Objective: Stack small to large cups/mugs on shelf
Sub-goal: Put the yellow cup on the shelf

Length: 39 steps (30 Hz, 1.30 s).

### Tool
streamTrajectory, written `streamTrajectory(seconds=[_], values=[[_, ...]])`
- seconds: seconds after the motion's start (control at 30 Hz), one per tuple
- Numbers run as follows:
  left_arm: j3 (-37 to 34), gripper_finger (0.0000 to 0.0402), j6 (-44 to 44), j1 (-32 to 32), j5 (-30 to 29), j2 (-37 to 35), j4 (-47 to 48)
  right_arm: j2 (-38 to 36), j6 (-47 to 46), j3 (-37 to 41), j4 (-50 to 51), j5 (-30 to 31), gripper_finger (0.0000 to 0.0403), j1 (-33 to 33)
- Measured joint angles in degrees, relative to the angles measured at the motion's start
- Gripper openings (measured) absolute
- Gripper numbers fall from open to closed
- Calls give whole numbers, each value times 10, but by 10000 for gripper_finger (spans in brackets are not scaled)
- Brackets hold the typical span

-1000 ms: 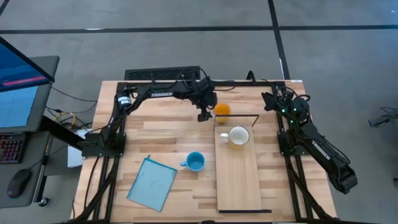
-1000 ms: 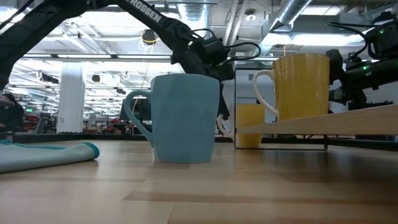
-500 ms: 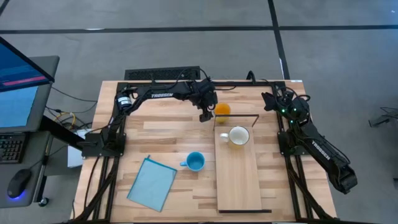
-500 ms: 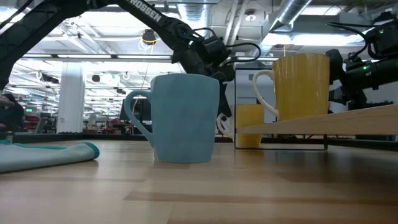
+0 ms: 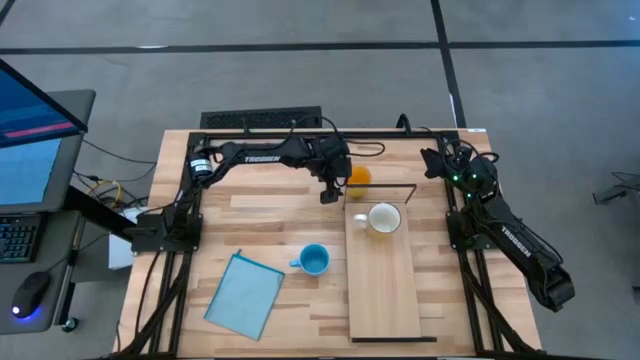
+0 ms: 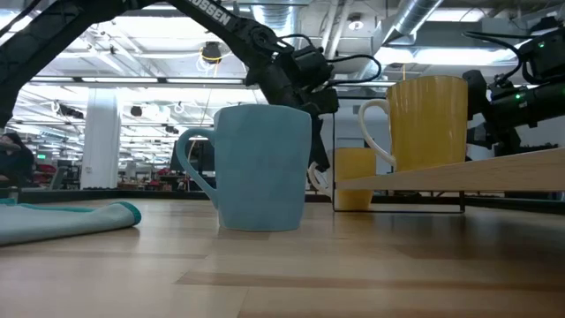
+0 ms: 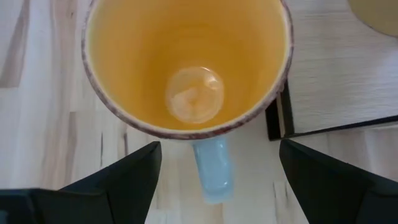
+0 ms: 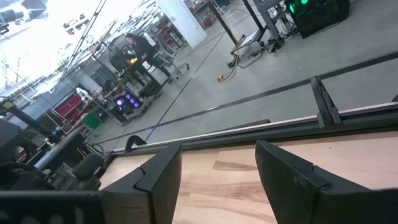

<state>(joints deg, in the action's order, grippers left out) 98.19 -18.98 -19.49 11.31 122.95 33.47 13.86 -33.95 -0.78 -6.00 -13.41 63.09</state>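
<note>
The orange mug [image 5: 357, 177] stands upright on the table just beyond the shelf's [image 5: 384, 285] far end. In the left wrist view the orange mug [image 7: 186, 62] is seen from above, its pale blue handle [image 7: 212, 169] pointing at the camera. My left gripper [image 5: 328, 192] hangs over that handle, open [image 7: 217, 146], one finger on either side and apart from it. The cream mug [image 5: 383, 218] stands on the shelf's far part. The light blue mug [image 5: 314, 260] stands on the table left of the shelf. My right gripper [image 5: 437, 160] waits open [image 8: 217, 168] at the far right.
A flat light-blue cloth [image 5: 245, 293] lies on the table near its near-left part. The shelf's dark frame corner [image 7: 277, 118] sits close beside the orange mug. The near half of the shelf board [image 5: 385, 305] is bare. A monitor and keyboard stand left of the table.
My left gripper has shifted a little toward the table's near edge beside the orange mug, and the arm behind it has swung with it. The mugs have stayed where they were.
</note>
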Motion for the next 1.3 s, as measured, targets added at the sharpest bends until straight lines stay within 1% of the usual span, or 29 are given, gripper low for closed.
streamTrajectory(seconds=[0.1,0.17,0.47,0.6,0.73,1.3], values=[[0,315,7,0,-1,10,-9,0,0,0,0,0,226,0],[0,305,13,0,-8,17,-13,0,0,0,0,0,226,0],[0,218,15,0,-16,31,-16,0,0,0,5,0,226,0],[12,194,14,-4,-16,31,-14,0,0,0,9,0,226,0],[14,187,12,-5,-17,30,-15,0,0,0,12,0,226,0],[15,187,22,-4,-12,30,-19,0,0,0,13,0,226,0]])
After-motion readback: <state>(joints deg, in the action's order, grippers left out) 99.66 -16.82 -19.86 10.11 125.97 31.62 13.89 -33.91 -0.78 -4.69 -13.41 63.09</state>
